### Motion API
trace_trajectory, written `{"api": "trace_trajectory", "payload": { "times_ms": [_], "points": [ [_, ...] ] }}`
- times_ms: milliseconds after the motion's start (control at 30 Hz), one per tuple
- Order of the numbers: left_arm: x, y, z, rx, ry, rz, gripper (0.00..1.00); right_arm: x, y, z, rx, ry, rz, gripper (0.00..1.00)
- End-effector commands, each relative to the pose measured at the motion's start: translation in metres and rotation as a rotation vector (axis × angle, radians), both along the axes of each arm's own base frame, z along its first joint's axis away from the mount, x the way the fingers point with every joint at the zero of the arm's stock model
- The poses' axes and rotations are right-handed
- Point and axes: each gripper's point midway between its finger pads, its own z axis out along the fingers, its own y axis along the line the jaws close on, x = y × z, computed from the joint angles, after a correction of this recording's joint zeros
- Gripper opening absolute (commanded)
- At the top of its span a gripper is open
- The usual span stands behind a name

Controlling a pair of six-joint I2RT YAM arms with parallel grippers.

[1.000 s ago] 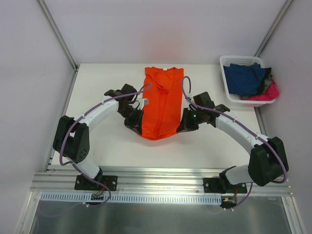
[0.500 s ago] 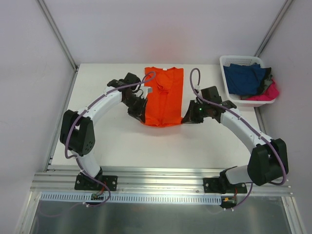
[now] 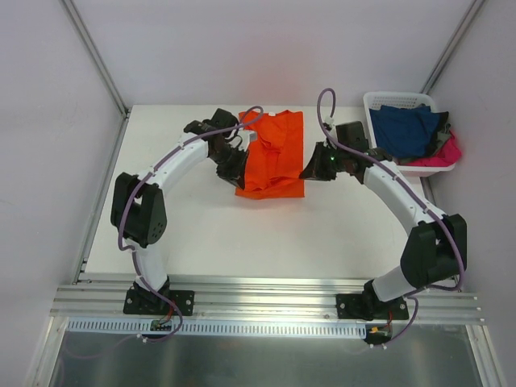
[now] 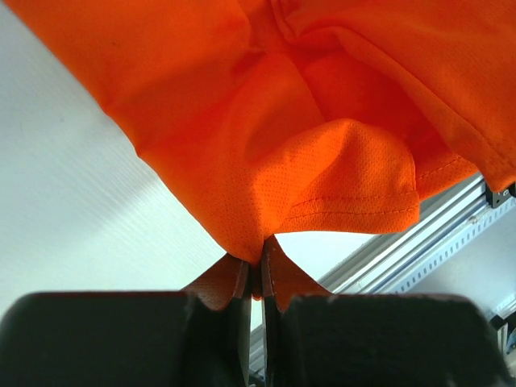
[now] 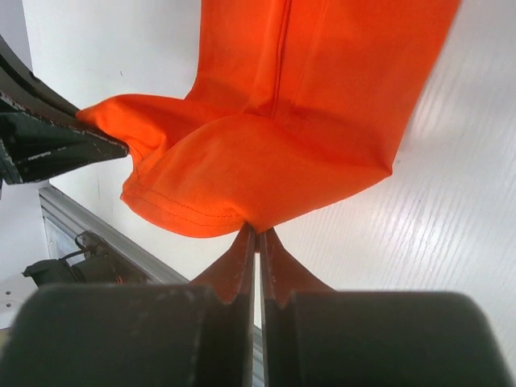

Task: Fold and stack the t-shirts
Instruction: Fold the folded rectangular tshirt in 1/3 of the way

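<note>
Currently, the left gripper [image 4: 254, 270] is clamped shut on a folded edge of the orange t-shirt [image 4: 266, 121]. The right gripper [image 5: 258, 242] is clamped on the opposite edge. The shirt lies partly folded, far-centre on the table [image 3: 242, 234]. The navy t-shirt [image 3: 405, 129] and pink t-shirt [image 3: 445, 153] sit in the white basket [image 3: 373, 105], far right.
</note>
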Motion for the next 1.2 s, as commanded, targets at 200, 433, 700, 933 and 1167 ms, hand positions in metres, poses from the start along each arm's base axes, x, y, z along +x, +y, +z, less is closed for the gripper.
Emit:
{"api": "trace_trajectory", "payload": {
  "times_ms": [200, 433, 700, 933, 1167],
  "points": [
    [0.022, -0.001, 0.027, 0.004, -0.108, -0.006, 0.00, 0.041, 0.009, 0.021, -0.001, -0.096, 0.011, 0.00],
    [0.046, -0.007, 0.020, 0.019, -0.121, 0.008, 0.00, 0.048, 0.009, 0.014, -0.012, -0.090, 0.012, 0.00],
    [0.065, -0.010, 0.006, 0.031, -0.112, 0.019, 0.00, 0.068, 0.014, 0.009, -0.021, -0.098, 0.013, 0.01],
    [0.081, -0.001, -0.002, 0.053, -0.113, 0.056, 0.00, 0.091, 0.014, 0.000, -0.026, -0.086, -0.006, 0.00],
    [0.101, 0.014, -0.013, 0.093, -0.124, 0.105, 0.00, 0.110, 0.014, -0.006, -0.028, -0.079, -0.019, 0.00]
  ]
}}
